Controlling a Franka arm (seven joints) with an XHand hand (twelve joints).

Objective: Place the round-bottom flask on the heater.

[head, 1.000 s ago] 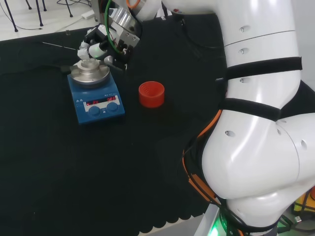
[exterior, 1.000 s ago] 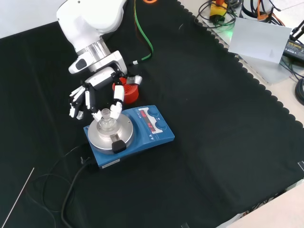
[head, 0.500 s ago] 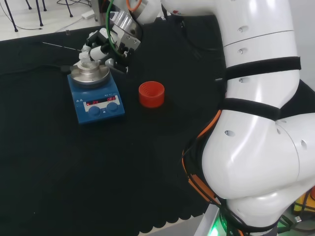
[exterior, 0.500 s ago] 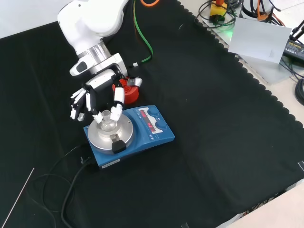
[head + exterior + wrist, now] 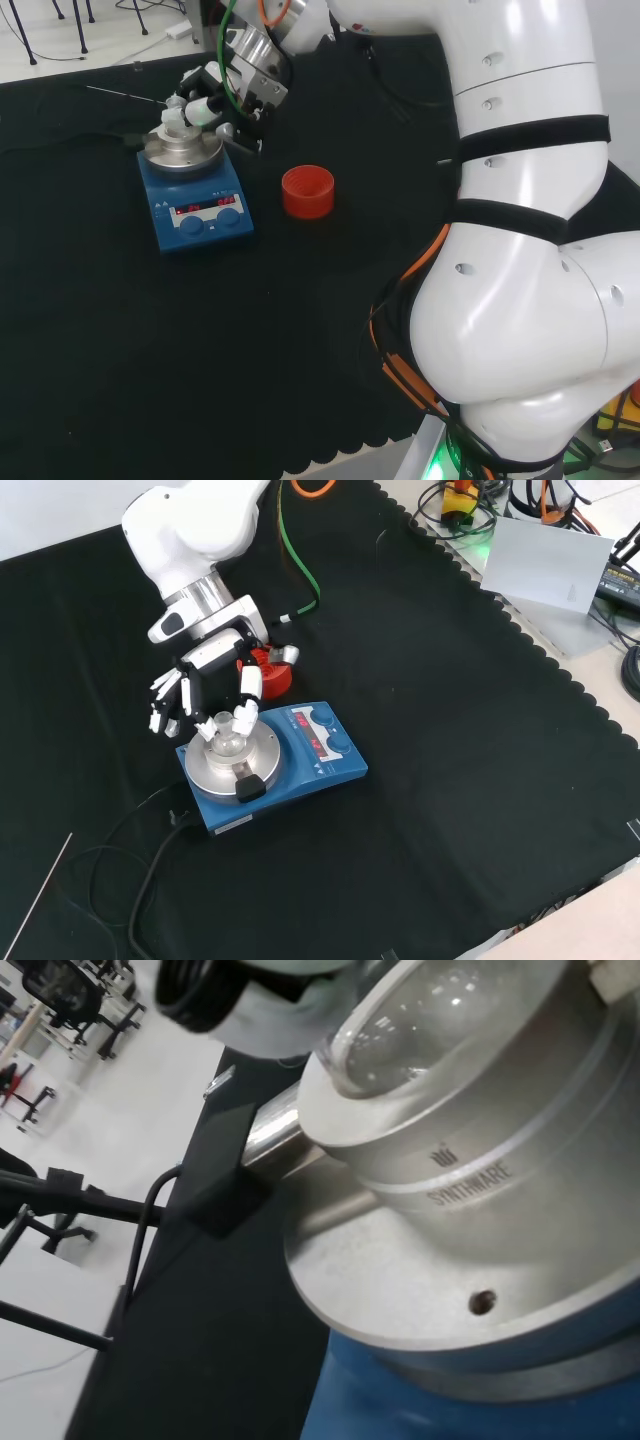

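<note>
- The flask (image 5: pixel 225 738) sat in the metal bowl of the heater (image 5: pixel 272 763), its neck upright and its round belly down in the well; the wrist view showed the glass (image 5: pixel 440 1010) resting inside the metal rim.
- The hand (image 5: pixel 205 692) was at the flask's neck, with one finger (image 5: pixel 245 718) and the thumb curled close on either side. I judged it as still grasping the neck, though the frames did not plainly show contact.
- Over the last second the flask had not shifted on the heater in the front view. The hand and wrist had crept slightly down that view, towards the heater, while the fingers kept about the same curl.
- In the head view the hand (image 5: pixel 205 92) had likewise sunk a little downward towards the heater (image 5: pixel 192 190), and the flask (image 5: pixel 174 124) stayed put on the plate.
- My reading: the flask was already set down and bearing on the heater, so the placing itself looked done, and what remained was to let go and lift clear.
- The risk I saw was in the release: a finger catching the neck on the way out could tip the flask in its well.
- The red stand (image 5: pixel 270 672) stood empty just beyond the heater, near the middle of the bench (image 5: pixel 450 730), apart from the flask.
</note>
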